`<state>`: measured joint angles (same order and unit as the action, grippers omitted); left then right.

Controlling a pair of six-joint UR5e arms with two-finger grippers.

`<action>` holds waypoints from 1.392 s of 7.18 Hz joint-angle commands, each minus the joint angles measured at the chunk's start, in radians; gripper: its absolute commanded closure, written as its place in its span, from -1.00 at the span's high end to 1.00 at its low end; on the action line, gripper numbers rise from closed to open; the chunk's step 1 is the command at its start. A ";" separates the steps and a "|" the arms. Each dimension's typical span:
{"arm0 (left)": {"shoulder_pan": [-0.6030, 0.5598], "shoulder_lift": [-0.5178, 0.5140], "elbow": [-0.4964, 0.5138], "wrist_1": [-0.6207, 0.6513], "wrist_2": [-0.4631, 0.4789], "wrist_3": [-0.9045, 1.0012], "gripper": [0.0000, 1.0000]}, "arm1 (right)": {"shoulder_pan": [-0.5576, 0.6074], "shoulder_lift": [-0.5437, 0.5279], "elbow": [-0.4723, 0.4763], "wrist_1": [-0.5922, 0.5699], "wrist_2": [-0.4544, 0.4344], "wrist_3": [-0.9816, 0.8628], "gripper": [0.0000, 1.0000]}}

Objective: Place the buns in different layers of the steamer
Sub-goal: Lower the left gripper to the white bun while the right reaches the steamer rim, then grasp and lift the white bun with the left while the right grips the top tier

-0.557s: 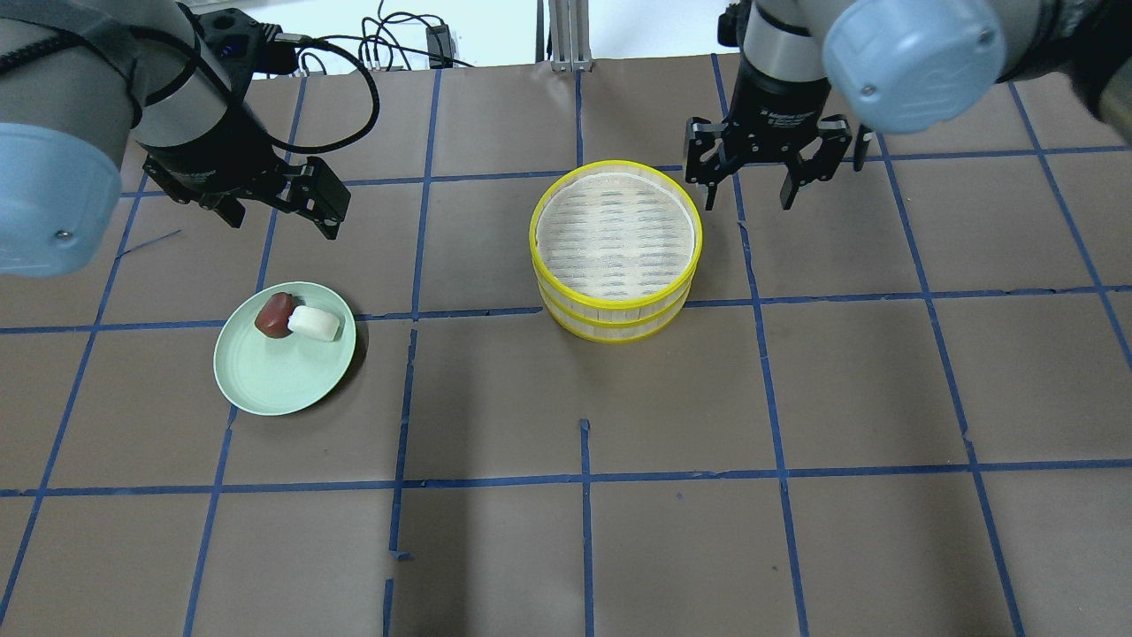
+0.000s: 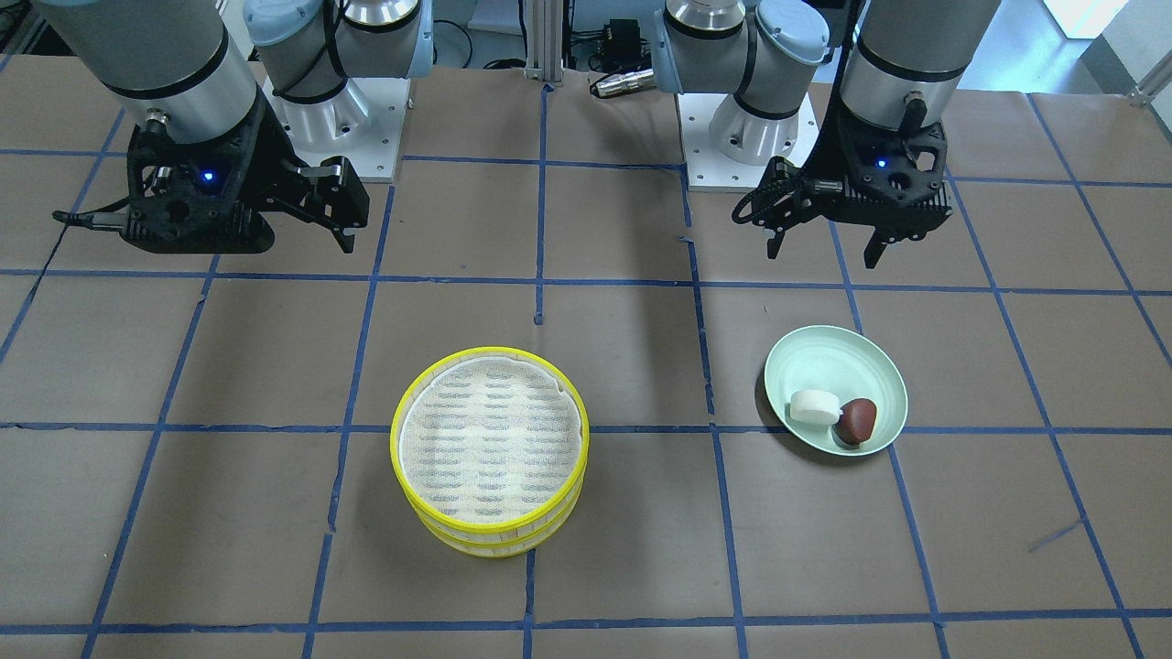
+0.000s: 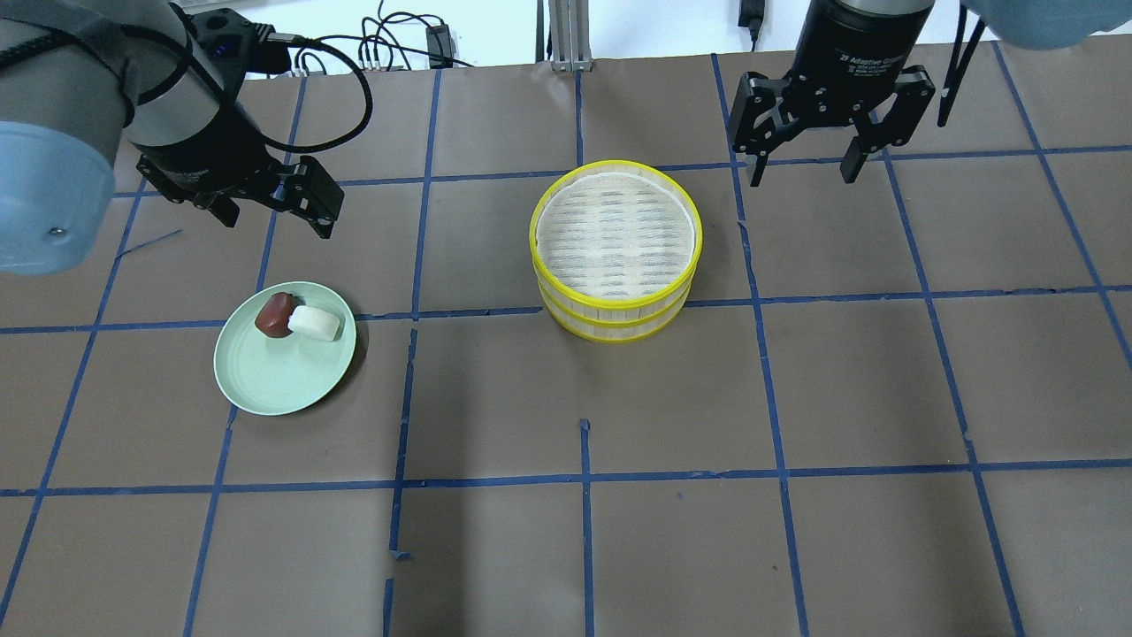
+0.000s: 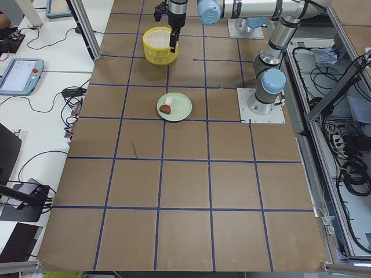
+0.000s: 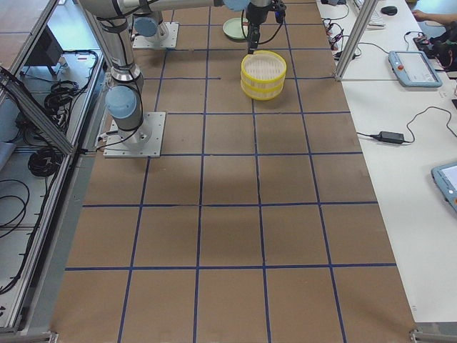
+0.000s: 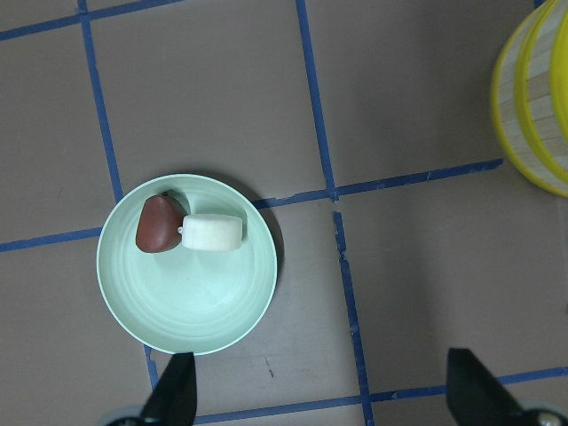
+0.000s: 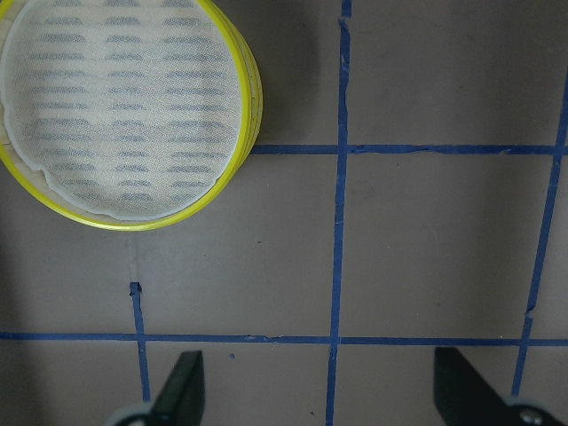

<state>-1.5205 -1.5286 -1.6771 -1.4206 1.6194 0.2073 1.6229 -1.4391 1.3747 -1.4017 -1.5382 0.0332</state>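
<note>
The white bun (image 3: 315, 323) and the reddish-brown bun (image 3: 274, 314) lie touching on a pale green plate (image 3: 274, 380). They also show in the left wrist view, white bun (image 6: 212, 232) beside brown bun (image 6: 158, 224). The steamer (image 3: 616, 248) stands mid-table as two stacked yellow-rimmed layers; the top layer's mesh (image 7: 115, 106) is bare and the lower layer's inside is hidden. My left gripper (image 3: 274, 208) is open and empty, hovering beyond the plate. My right gripper (image 3: 801, 172) is open and empty, hovering to the right of the steamer and beyond it.
The brown table is marked with a grid of blue tape (image 3: 584, 478). Cables (image 3: 389, 44) and a metal post (image 3: 566, 35) lie at the far edge. The robot bases (image 2: 339, 119) stand on white plates at the robot's side.
My right gripper has moved right and toward the far edge, away from the steamer's rim, and its elbow has swung out of view. My left gripper has shifted slightly. Buns and steamer are unmoved.
</note>
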 commanded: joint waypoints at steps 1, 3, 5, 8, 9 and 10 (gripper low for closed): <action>0.115 -0.037 -0.045 0.031 -0.006 0.117 1.00 | 0.005 0.025 0.036 -0.116 0.004 -0.001 0.98; 0.170 -0.140 -0.151 0.260 -0.006 0.190 1.00 | 0.012 0.139 0.088 -0.282 0.006 0.016 0.98; 0.171 -0.276 -0.199 0.391 -0.006 0.178 1.00 | 0.021 0.193 0.185 -0.448 0.009 0.022 0.95; 0.172 -0.343 -0.262 0.420 -0.010 0.110 0.94 | 0.067 0.264 0.204 -0.546 0.009 0.049 0.76; 0.172 -0.347 -0.262 0.420 -0.010 0.109 0.84 | 0.068 0.269 0.204 -0.556 0.009 0.053 0.54; 0.172 -0.347 -0.263 0.420 -0.010 0.100 0.48 | 0.068 0.275 0.204 -0.562 0.009 0.051 0.21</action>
<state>-1.3484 -1.8728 -1.9368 -1.0007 1.6092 0.3173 1.6887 -1.1748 1.5776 -1.9484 -1.5294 0.0823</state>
